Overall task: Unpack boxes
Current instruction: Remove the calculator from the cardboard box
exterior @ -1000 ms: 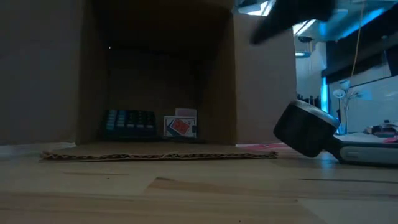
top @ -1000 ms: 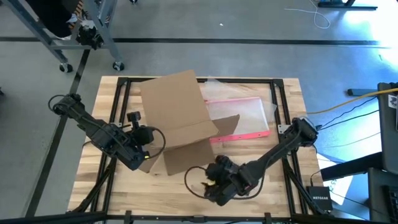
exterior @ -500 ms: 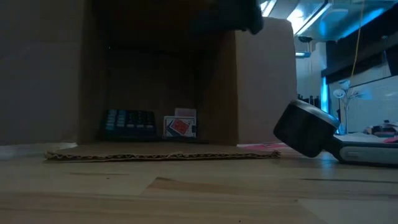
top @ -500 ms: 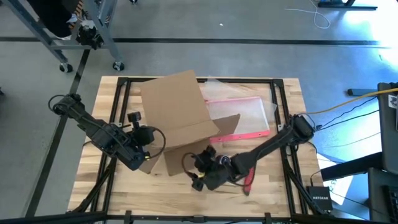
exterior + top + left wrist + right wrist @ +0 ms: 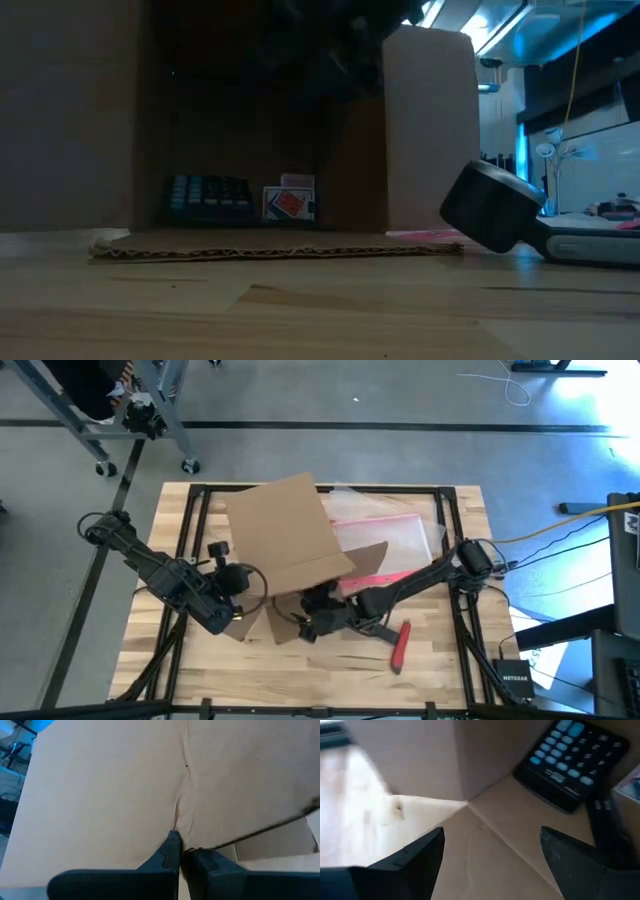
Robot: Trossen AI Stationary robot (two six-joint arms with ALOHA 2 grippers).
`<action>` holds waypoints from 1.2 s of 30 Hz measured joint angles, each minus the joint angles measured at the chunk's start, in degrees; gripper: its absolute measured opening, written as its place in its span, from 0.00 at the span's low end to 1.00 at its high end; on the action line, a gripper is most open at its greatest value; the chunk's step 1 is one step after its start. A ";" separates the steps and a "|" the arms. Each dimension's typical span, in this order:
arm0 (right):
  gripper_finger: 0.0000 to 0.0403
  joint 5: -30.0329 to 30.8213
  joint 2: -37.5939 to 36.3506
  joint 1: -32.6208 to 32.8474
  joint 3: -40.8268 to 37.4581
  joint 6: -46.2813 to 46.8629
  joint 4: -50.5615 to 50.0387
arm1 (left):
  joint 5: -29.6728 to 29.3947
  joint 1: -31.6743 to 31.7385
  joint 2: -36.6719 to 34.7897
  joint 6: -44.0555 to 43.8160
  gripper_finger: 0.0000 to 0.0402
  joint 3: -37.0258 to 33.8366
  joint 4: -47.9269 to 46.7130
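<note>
The cardboard box (image 5: pixel 285 545) lies on its side in the middle of the counter (image 5: pixel 440 680), its mouth facing the near edge. The left end effector (image 5: pixel 232 622) is clenched on a flap of the box, pinning it. The right end effector (image 5: pixel 305 622) is released, fingers spread, and is entering the mouth.

Inside, at the back, sit a calculator (image 5: pixel 570 762) and a small printed card box (image 5: pixel 290 203). The reach looks best kept low along the floor of the box, jaws centred over the calculator's narrow sides, clear of the walls. The left grip should hold firm so the box does not slide. A red tool (image 5: pixel 400 645) lies near the front edge.
</note>
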 joint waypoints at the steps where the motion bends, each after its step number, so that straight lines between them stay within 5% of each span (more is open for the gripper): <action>1: 0.79 0.82 0.02 0.00 0.00 0.04 0.10 | 0.04 0.00 0.00 0.40 0.01 0.00 0.22; 14: 0.79 3.76 2.65 0.48 0.02 12.25 -1.90 | 1.58 -0.02 0.02 0.28 0.01 0.00 1.31; 19: 0.79 1.81 6.40 0.48 0.02 9.44 7.15 | 1.70 -0.02 0.02 0.50 0.01 0.00 2.58; 27: 0.79 13.54 8.01 -2.49 0.06 8.54 11.49 | 1.61 -0.02 0.02 0.40 0.01 0.00 3.07; 36: 0.79 8.67 8.95 -9.18 0.02 4.30 14.36 | 1.59 0.05 0.00 2.58 0.01 0.00 5.78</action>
